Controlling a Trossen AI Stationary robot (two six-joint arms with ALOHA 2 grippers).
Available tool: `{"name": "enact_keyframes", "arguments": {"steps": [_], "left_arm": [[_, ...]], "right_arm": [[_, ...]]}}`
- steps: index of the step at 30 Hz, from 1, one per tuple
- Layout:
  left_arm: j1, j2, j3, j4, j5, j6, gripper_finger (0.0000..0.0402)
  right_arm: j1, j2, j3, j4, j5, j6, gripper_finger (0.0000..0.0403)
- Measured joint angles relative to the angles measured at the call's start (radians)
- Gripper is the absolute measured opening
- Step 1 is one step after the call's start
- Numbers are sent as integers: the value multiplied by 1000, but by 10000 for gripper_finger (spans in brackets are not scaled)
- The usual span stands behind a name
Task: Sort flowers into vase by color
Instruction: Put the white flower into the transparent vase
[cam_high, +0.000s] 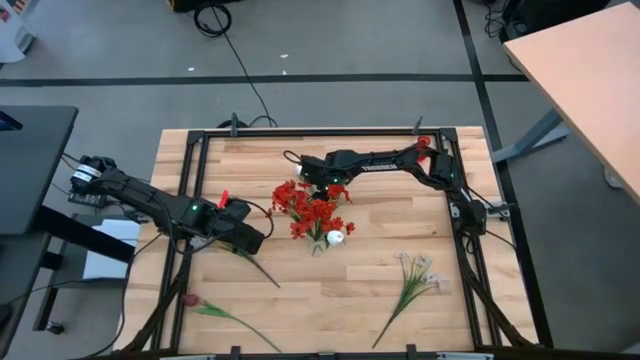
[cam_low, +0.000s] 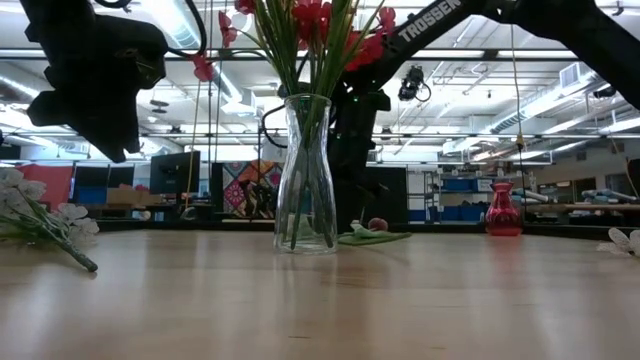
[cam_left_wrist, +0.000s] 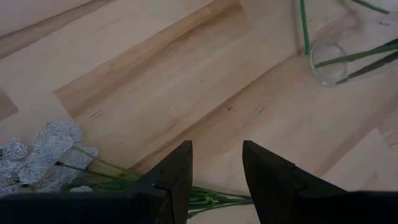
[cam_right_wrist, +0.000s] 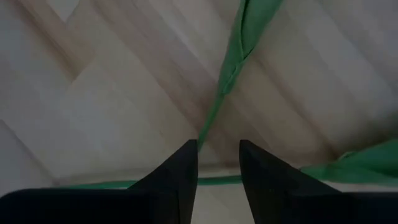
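Two claws open, red flowers (cam_high: 305, 208) already in the vase (cam_low: 305, 175).
Left claw (cam_left_wrist: 216, 163) likely descends next onto the white spray (cam_left_wrist: 43, 152); right claw (cam_right_wrist: 217, 158) hovers empty.

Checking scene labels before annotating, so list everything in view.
table: one, light wood
vase: one, clear glass, table centre
red flowers: one bunch, in the vase
white spray: one, lying on the table's right side
second white spray: one, lying beside the left gripper
tulip: one, maroon, lying near the table's left edge
red vase: one, in the room beyond the table
left gripper: open, empty, left of the vase
right gripper: open, above the red flowers, with a green stem just ahead
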Motion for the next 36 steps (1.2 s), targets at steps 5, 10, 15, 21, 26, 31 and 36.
{"name": "enact_keyframes", "arguments": {"steps": [5,10,15,21,26,31,36], "left_arm": [[0,0,0,-10,1,6,146],[1,0,0,-17,7,27,146],[1,0,0,-29,7,27,146],[1,0,0,-31,10,43,146],[1,0,0,-31,15,53,146],[1,0,0,-31,16,71,146],[1,0,0,-32,19,79,146]], "right_arm": [[19,-9,0,-5,31,27,127],[34,-10,0,30,56,65,127],[38,-10,-21,91,146,124,126],[31,-14,-77,130,135,155,118],[33,-17,-110,155,143,150,98],[39,-18,-115,158,164,121,18],[41,-43,-119,157,155,152,8]]}}
